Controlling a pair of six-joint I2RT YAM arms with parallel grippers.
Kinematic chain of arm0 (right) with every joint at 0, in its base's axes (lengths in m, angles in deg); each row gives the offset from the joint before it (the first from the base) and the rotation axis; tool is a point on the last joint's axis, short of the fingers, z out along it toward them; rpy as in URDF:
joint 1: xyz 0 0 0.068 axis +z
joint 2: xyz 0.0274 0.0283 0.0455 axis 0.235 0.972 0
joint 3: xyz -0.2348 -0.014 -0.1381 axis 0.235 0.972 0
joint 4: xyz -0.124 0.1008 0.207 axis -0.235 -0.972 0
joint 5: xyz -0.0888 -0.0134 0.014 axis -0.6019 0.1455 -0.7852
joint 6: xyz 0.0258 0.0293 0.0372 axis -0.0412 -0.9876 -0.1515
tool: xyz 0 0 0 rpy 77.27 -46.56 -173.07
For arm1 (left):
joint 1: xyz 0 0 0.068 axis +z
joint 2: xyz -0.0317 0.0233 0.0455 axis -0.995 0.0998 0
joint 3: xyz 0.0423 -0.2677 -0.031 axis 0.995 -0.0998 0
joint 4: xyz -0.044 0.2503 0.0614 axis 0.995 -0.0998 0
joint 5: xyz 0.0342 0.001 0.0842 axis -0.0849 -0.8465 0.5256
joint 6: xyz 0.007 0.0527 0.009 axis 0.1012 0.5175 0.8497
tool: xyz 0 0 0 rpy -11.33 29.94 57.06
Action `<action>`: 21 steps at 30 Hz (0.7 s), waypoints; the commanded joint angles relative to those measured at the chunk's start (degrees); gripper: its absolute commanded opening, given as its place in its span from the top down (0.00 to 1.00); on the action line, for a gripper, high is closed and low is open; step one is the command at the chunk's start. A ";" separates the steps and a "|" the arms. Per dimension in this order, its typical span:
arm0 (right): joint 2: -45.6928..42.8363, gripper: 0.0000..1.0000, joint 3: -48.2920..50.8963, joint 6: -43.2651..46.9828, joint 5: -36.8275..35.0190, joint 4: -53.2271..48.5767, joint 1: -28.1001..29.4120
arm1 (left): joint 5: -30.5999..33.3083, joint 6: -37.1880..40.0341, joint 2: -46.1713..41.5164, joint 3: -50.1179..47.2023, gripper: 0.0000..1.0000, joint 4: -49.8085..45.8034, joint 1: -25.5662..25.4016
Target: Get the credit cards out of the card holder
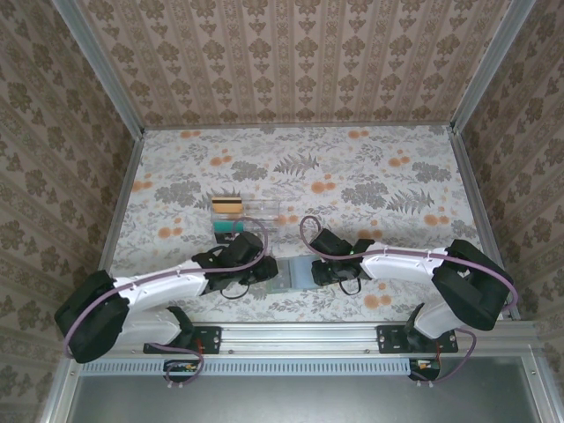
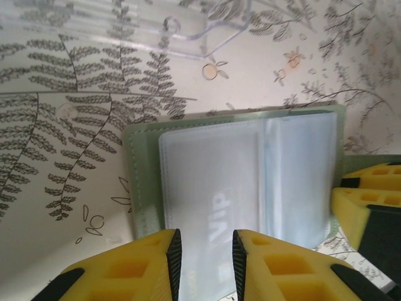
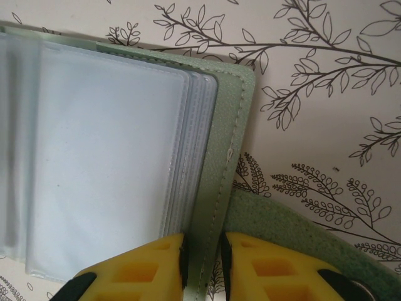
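Table (image 1: 397, 176) with a flowered cloth, two arms reaching in from its near edge. A clear tray (image 1: 264, 208) sits just beyond the left arm. In it lie a gold card (image 1: 226, 204) and a teal card (image 1: 231, 227), so part of the job looks done.

The card holder (image 1: 295, 271) lies open and flat between the two wrists, near the table's front edge. The right gripper (image 3: 203, 257) pinches the green cover at its outer edge, pinning it. The left gripper (image 2: 207, 257) has its pads a narrow gap apart over a clear sleeve. Whether it grips anything cannot be told.

A white card (image 2: 216, 188) marked VIP is inside that sleeve and remains to be drawn out. The stacked sleeves may hide more. The tray stands near the route.
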 commanded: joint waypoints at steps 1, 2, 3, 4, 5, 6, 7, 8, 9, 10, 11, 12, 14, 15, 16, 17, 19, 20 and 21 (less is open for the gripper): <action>1.34 0.76 0.79 -0.68 0.38 0.09 0.16 | -0.24 1.36 -0.45 0.51 0.70 1.68 -0.29; 1.28 0.76 0.79 -0.64 0.36 0.08 0.15 | -0.91 1.50 0.28 0.67 0.70 1.99 -0.31; 1.31 0.76 0.73 -0.57 0.33 0.07 0.16 | -1.37 1.69 1.19 0.93 0.70 2.06 -0.31; 1.30 0.76 0.70 -0.60 0.30 0.12 0.14 | -1.79 1.83 1.96 1.24 0.70 2.21 -0.31; 1.30 0.76 0.64 -0.59 0.36 0.05 0.14 | -2.29 1.86 2.86 1.36 0.70 2.48 -0.28; 1.36 0.76 0.62 -0.58 0.35 0.01 0.18 | -2.74 1.86 3.70 1.54 0.70 2.63 -0.29; 1.31 0.76 0.66 -0.52 0.43 -0.05 0.22 | -3.04 1.84 4.39 1.69 0.70 2.62 -0.29; 1.24 0.76 0.62 -0.49 0.38 -0.05 0.17 | -3.28 1.91 5.09 1.90 0.70 2.61 -0.31; 1.17 0.76 0.62 -0.47 0.34 -0.06 0.17 | -3.48 1.91 5.66 1.94 0.70 2.58 -0.24; 1.10 0.76 0.62 -0.53 0.38 -0.18 0.14 | -3.51 1.85 6.02 2.02 0.70 2.39 -0.31; 1.10 0.76 0.68 -0.48 0.36 -0.11 0.16 | -3.47 1.77 6.25 2.14 0.70 2.04 -0.30; 1.08 0.76 0.71 -0.58 0.31 -0.03 0.14 | -3.34 1.78 6.56 2.27 0.70 1.72 -0.26; 1.07 0.76 0.79 -0.63 0.38 0.01 0.14 | -3.09 1.76 6.70 2.35 0.70 1.04 -0.26; 1.08 0.76 0.88 -0.67 0.40 0.03 0.16 | -3.07 1.67 6.69 2.29 0.70 0.99 -0.29; 1.10 0.76 0.87 -0.67 0.45 0.13 0.14 | -3.12 1.67 6.76 2.26 0.70 0.94 -0.31; 1.12 0.76 0.88 -0.72 0.53 0.22 0.20 | -3.16 1.59 6.82 2.17 0.70 0.94 -0.31; 1.27 0.76 0.88 -0.78 0.54 0.28 0.22 | -3.29 1.59 7.11 2.26 0.71 0.69 -0.31; 1.25 0.76 0.87 -0.76 0.57 0.33 0.19 | -3.04 1.57 7.05 2.48 0.71 0.09 -0.30; 1.27 0.76 0.87 -0.73 0.62 0.26 0.16 | -2.58 1.67 6.89 2.66 0.71 -0.70 -0.37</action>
